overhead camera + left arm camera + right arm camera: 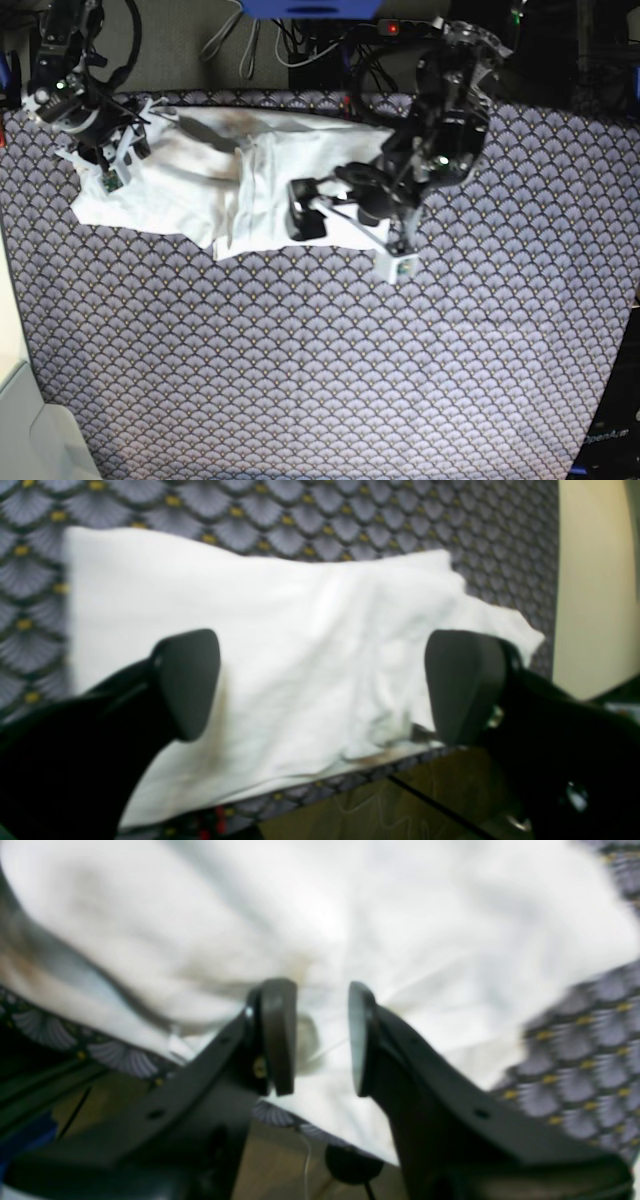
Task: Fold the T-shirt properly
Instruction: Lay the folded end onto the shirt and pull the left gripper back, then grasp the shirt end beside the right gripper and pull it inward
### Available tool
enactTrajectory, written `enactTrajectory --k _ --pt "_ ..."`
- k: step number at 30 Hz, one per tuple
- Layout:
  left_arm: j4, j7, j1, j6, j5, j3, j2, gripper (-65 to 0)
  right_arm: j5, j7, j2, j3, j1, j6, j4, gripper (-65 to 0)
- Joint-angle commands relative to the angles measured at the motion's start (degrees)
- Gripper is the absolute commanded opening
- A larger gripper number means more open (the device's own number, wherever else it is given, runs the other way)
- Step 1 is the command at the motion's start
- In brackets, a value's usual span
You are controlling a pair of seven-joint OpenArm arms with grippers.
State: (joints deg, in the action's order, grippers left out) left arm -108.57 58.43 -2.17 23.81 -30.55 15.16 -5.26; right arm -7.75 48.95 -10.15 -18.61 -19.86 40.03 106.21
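Note:
The white T-shirt point(200, 190) lies crumpled in a long band along the far side of the table, folded partly over itself. In the left wrist view my left gripper point(327, 685) hangs open wide high above the T-shirt point(300, 630), with nothing between its fingers point(190, 685). The base view shows the left gripper point(335, 215) over the shirt's right end. My right gripper point(115, 165) is at the shirt's left end. In the right wrist view the right gripper point(320, 1037) has its jaws partly open high above the T-shirt point(400, 915), with nothing between them.
A grey-purple fan-patterned cloth point(300, 380) covers the whole table. Cables and a power strip point(400, 25) lie beyond the far edge. A cream surface point(15, 400) borders the table's left side. The table's edge point(350, 780) runs just past the shirt under the left gripper.

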Motion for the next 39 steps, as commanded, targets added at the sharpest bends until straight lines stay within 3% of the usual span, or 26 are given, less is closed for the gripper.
enactTrajectory --k 1,3,4,9,10,13,16,22,26,31,39 --pt "-0.83 -0.72 0.90 -0.21 -1.94 -1.14 -0.33 -2.4 -0.74 -0.99 -0.35 -0.16 0.21 -0.03 1.79 -45.8" --pt "-0.83 -0.72 0.90 -0.38 -3.52 -3.51 -1.12 -7.5 -0.74 -0.64 -0.35 -0.33 0.21 -0.03 3.54 -45.6" --pt "-0.83 -0.72 0.90 -0.38 -3.96 -4.39 -1.47 -13.2 -0.74 -0.55 -0.35 -0.33 0.03 -0.03 4.51 -45.6" --pt "2.60 -0.63 1.08 -0.03 -4.05 -6.32 -1.47 -59.6 -0.74 -0.47 0.09 -2.27 0.21 -0.03 6.89 -44.0" --pt "3.92 -0.63 1.43 -0.21 -4.40 -6.32 -1.47 -65.0 -0.91 -0.47 0.26 -3.15 0.30 -0.03 6.89 -42.8" --pt "8.22 -0.37 2.57 -0.12 -4.49 -6.06 -1.47 -61.8 -0.91 -0.38 1.49 -6.49 2.05 -0.03 6.97 -37.7" --pt "9.37 -0.54 2.48 -0.21 -4.40 -6.15 -1.91 -65.0 -1.00 -0.38 2.99 -10.62 2.85 -0.03 6.97 -33.8" --pt "9.81 -0.37 3.63 -0.12 -3.96 -6.06 -3.14 -64.5 -1.09 -0.29 3.25 -12.73 5.40 -0.03 6.53 -28.1" --pt "9.81 -0.28 3.80 -0.03 -3.96 -6.15 -3.40 -64.5 -6.89 3.67 3.25 -15.89 7.24 -0.03 6.36 -25.2" --pt "9.81 -0.37 3.80 -0.03 -3.96 -6.15 -3.93 -64.5 -14.10 7.71 2.90 -21.26 11.02 -0.03 1.96 -24.0" --pt "9.81 -0.19 3.80 -0.03 -3.96 -6.15 -4.02 -64.5 -14.27 7.10 0.70 -21.87 12.78 -0.03 -8.06 -24.0"
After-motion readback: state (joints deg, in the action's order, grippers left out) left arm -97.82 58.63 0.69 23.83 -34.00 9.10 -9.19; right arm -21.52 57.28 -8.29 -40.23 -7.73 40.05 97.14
